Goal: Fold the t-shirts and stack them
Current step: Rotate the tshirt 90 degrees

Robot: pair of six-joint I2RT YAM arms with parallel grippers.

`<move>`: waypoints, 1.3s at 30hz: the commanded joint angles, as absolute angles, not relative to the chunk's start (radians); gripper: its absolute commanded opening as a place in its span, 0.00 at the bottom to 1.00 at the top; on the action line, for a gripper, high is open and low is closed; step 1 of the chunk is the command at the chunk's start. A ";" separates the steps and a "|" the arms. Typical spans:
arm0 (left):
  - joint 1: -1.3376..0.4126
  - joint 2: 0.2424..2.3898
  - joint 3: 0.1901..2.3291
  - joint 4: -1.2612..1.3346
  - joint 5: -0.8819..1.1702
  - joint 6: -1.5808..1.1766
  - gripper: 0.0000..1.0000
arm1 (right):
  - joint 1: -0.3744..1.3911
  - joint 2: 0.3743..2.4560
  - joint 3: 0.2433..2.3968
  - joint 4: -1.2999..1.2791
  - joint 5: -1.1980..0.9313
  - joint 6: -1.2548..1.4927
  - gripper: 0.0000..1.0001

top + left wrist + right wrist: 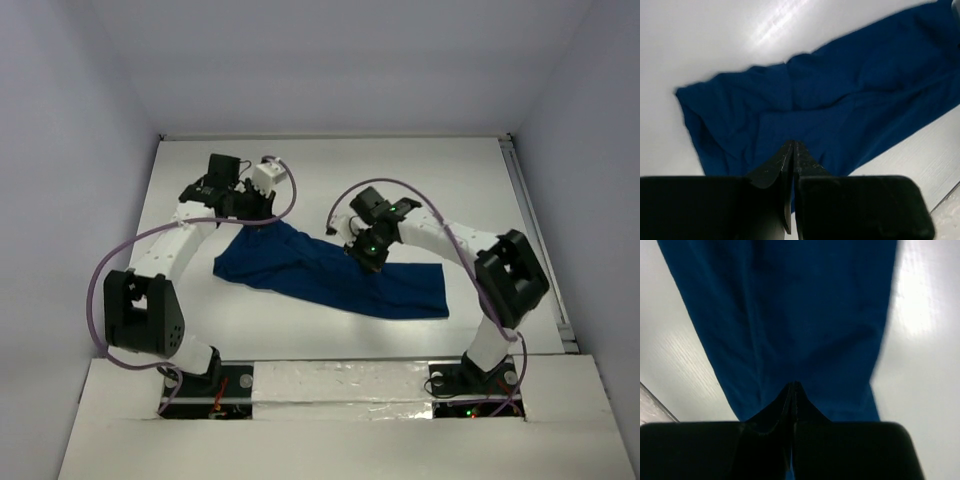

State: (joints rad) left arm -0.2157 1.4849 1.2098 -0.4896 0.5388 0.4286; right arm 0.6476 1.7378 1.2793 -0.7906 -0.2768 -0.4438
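The t-shirt [330, 275] lies in a long band on the worktop [470, 190], its long axis slanting from my left hand [255, 212], past my right hand [362, 252], and trailing beyond it. Both hands are pressed together, empty above the cloth: left at the band's end, right near its middle. The free end is nearer my right hand.

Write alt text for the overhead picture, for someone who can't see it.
A dark blue t-shirt lies in a long crumpled strip on a white table. The white left arm has the left gripper at the shirt's far left end, and the right arm has the right gripper near its middle, each closed and empty above the cloth.
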 commanded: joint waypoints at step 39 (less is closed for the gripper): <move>-0.255 2.029 1.463 -0.483 0.339 0.244 0.00 | 0.759 1.931 1.385 -0.700 -0.233 -0.264 0.00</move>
State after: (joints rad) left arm -0.2543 1.9774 1.3796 -0.4557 0.3759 0.2691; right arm 0.7414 1.9209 1.3296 -0.7177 -0.2028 -0.2859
